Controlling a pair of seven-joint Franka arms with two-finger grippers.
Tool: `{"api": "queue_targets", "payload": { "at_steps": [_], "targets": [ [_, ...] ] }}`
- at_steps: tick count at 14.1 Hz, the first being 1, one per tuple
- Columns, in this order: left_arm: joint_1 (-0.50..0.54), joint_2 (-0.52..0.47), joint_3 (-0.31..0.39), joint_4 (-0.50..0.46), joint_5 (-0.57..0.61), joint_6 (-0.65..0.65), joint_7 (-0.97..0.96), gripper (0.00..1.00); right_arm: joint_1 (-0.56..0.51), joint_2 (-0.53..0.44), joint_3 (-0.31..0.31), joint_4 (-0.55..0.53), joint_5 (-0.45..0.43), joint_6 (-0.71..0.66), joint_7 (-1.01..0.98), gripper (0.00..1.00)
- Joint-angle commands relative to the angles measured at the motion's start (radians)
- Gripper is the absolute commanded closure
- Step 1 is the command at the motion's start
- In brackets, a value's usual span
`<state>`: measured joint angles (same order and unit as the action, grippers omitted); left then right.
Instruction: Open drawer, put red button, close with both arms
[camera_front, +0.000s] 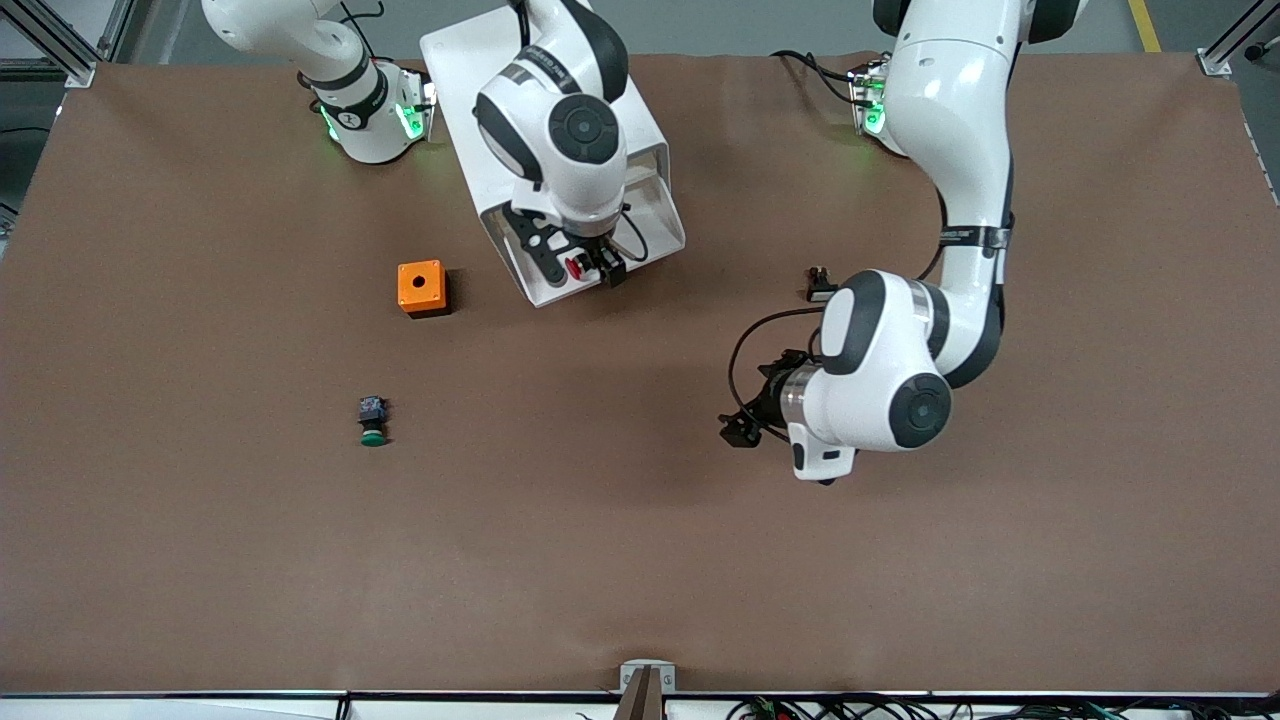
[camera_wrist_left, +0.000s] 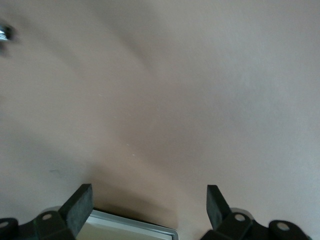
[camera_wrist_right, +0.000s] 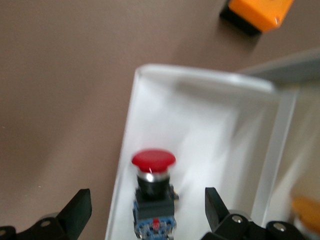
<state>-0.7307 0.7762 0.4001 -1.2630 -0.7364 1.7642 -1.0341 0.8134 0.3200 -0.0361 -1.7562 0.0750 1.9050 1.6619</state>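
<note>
My right gripper (camera_front: 590, 268) hangs over the pulled-out shallow white drawer (camera_wrist_right: 200, 125) of the white rounded cabinet (camera_front: 560, 160), jaws apart and empty. The small red-capped push button (camera_wrist_right: 153, 192) lies inside that drawer, between my fingertips but untouched. My left gripper (camera_wrist_left: 147, 210) waits over bare brown table (camera_front: 640, 550), jaws apart, holding nothing.

Bright, even overhead light; soft shadows under both arms on the brown table (camera_front: 640, 560). Both wrist views look soft and slightly blurred.
</note>
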Motion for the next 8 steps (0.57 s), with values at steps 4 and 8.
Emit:
{"api": "queue_targets", "payload": {
  "at_steps": [4,8],
  "targets": [
    [-0.108,0.038,-0.029,-0.053,0.038,0.193,0.058,0.00,-0.276,-0.021,0.010,0.165,-0.006,-0.234,-0.536,0.00],
    [-0.219,0.037,-0.032,-0.121,0.054,0.276,0.080,0.00,-0.422,-0.042,0.010,0.190,-0.090,-0.300,-0.882,0.00]
  ]
}}
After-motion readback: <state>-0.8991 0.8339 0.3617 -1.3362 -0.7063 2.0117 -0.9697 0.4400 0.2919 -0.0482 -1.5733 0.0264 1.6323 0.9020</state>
